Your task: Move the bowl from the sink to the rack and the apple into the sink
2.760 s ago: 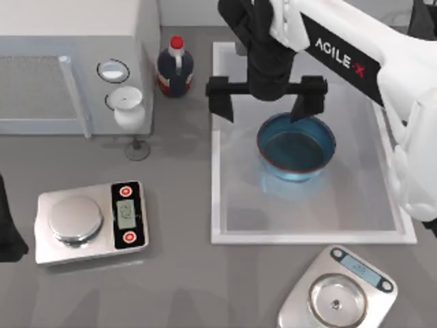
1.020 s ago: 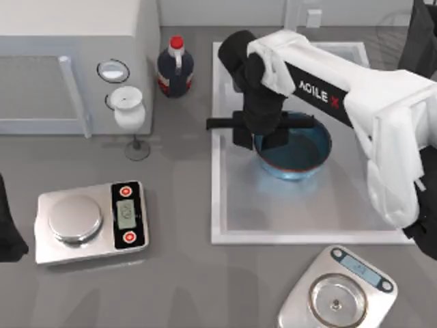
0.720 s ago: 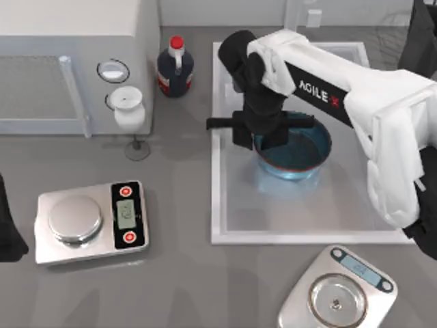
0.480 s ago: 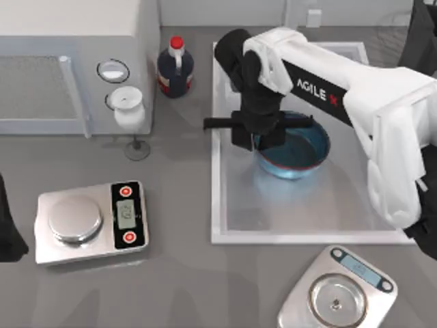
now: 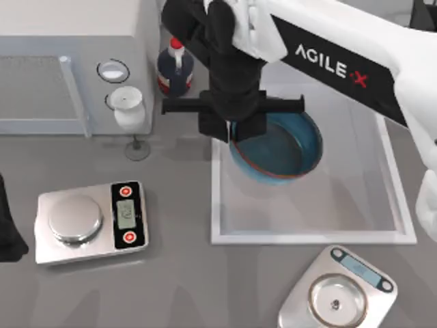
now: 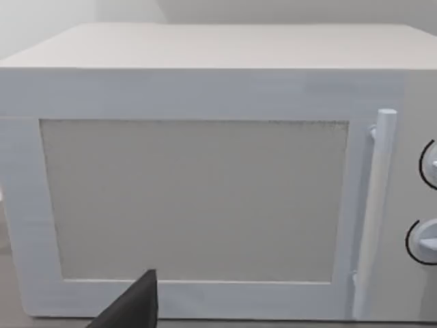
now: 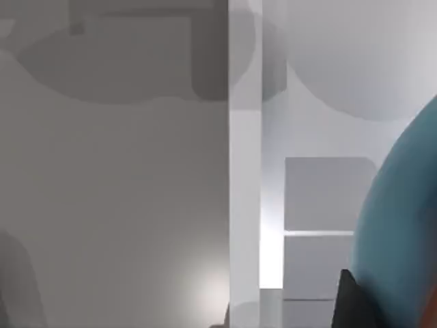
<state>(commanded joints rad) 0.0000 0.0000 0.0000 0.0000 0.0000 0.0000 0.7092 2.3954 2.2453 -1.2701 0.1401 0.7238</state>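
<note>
Grey tabletop (image 5: 177, 287) under an overhead camera, white microwave (image 5: 68, 61) filling the far left corner, dark red-capped bottle (image 5: 175, 67) just beside it. Right of centre, the sink (image 5: 304, 236), raised rim all around, bare floor open toward its near and right edges. Over the sink's left rim, the right gripper (image 5: 231, 130) clamped on the far-left lip of the bowl (image 5: 283, 147), bowl tilted and overlapping that rim line, blue wall close in the right wrist view (image 7: 403, 225). Two steel scales on the near table, one left (image 5: 89, 222), one right (image 5: 338, 290), grey room between them. Left gripper (image 5: 8, 229) parked at the left table edge, facing the microwave door (image 6: 191, 198); fingers' state cannot be told.
</note>
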